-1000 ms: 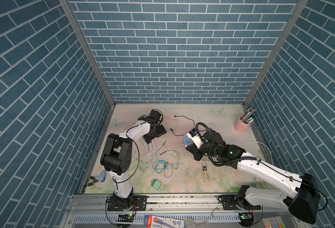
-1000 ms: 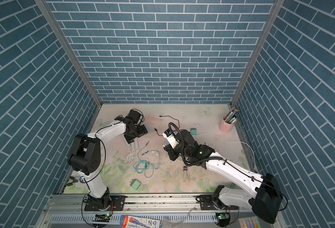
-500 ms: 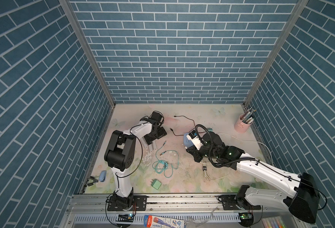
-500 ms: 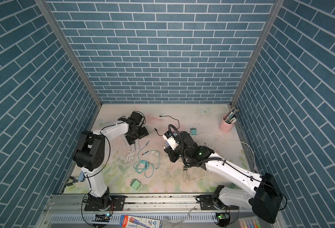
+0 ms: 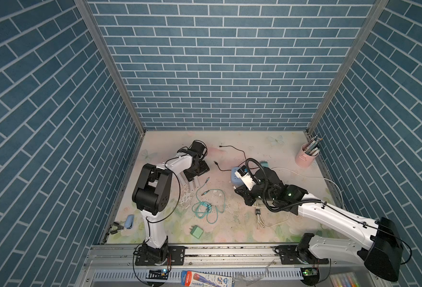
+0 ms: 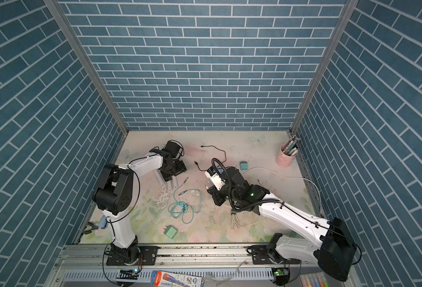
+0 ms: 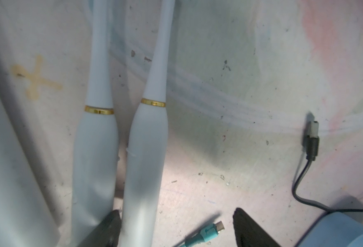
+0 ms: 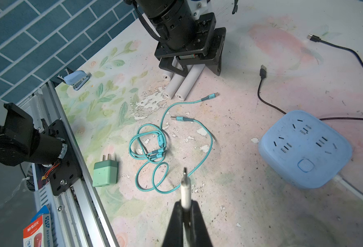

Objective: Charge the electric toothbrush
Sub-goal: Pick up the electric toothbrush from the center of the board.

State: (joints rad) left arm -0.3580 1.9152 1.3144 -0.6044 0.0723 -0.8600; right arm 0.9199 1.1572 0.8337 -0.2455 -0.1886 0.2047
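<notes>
White toothbrush [image 7: 146,160] between left gripper [image 7: 176,210] jaws

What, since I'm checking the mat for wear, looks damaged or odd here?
The floral mat is peeling: white flaked patches lie beside the toothbrush handles' ends, with flecks scattered around the teal cable.

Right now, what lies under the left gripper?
Three white toothbrush handles lie side by side on the table under the left gripper; its open jaws straddle one. In both top views the gripper covers their upper parts; brush heads are never seen.
</notes>
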